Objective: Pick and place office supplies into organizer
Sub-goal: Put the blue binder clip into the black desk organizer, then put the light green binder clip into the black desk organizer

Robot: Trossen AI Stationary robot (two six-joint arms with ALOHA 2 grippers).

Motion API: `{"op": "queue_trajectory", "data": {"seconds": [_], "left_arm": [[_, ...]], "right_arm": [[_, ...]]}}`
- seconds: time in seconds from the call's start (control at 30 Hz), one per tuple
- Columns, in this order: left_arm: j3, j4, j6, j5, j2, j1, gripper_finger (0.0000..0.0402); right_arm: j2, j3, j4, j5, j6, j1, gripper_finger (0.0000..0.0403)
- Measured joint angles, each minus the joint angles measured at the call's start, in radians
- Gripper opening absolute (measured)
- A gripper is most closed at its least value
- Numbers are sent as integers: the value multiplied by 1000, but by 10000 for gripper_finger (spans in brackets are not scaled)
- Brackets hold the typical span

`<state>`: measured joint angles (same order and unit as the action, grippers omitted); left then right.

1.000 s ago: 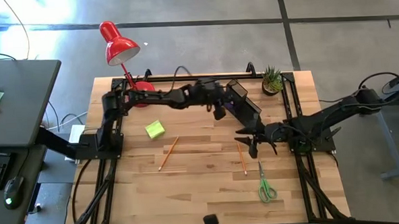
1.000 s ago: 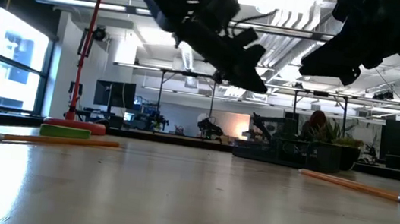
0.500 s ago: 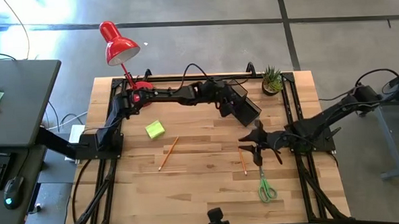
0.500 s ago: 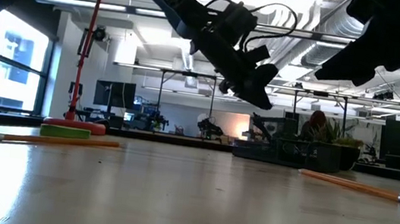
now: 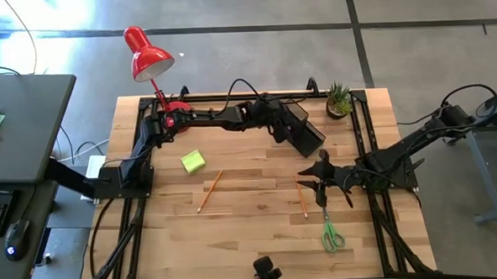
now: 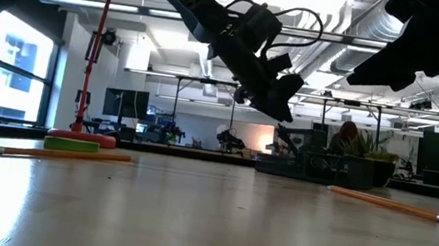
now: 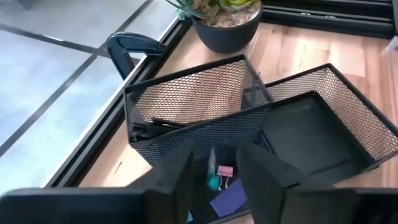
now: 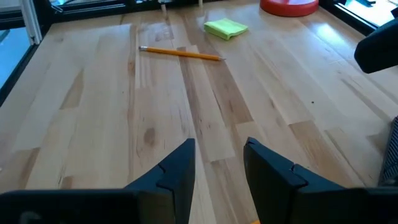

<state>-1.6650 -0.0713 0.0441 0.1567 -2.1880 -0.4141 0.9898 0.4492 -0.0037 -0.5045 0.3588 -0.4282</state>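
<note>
From above, the left claw point(image 5: 283, 131) hangs over the black wire-mesh organizer point(image 5: 307, 130) near the counter's point(image 5: 252, 232) far edge, beside the small potted plant point(image 5: 339, 100). Only the left wrist view looks inside the organizer point(image 7: 205, 118): its fingers point(image 7: 177, 180) stand spread with nothing between them, directly above a compartment holding a pen-like item, a pink binder clip point(image 7: 224, 171) and a purple sticky pad point(image 7: 229, 199); a dark pen point(image 7: 155, 124) lies in the rear compartment.

The right claw point(image 5: 318, 187) hovers above mid-counter, over the far end of one orange pencil point(image 5: 301, 199), with the green-handled scissors point(image 5: 331, 233) lying nearer the front edge. Its wrist view shows its fingers point(image 8: 180, 168) parted and empty above bare wood, and beyond them the other pencil point(image 8: 180, 53), the yellow-green sticky-note block point(image 8: 226, 28) and the red lamp base point(image 8: 289, 6).

The low view alone shows both claws raised clear of the counter, the left claw point(image 6: 277, 96) tilted down toward the organizer point(image 6: 315, 164).
</note>
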Motion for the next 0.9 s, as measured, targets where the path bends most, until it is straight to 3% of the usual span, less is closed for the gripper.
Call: {"op": "queue_trajectory", "data": {"seconds": [0.2,0.4,0.67,0.9], "left_arm": [[0,-3,-3,1,0,2,179],[2,-96,45,1,56,2,205],[8,-307,57,-55,238,49,176],[122,-348,54,46,354,199,131]], "right_arm": [[0,0,2,-1,0,0,129],[0,0,-21,0,4,0,129],[0,0,-91,19,60,0,129],[69,0,2,113,-6,0,129]]}}
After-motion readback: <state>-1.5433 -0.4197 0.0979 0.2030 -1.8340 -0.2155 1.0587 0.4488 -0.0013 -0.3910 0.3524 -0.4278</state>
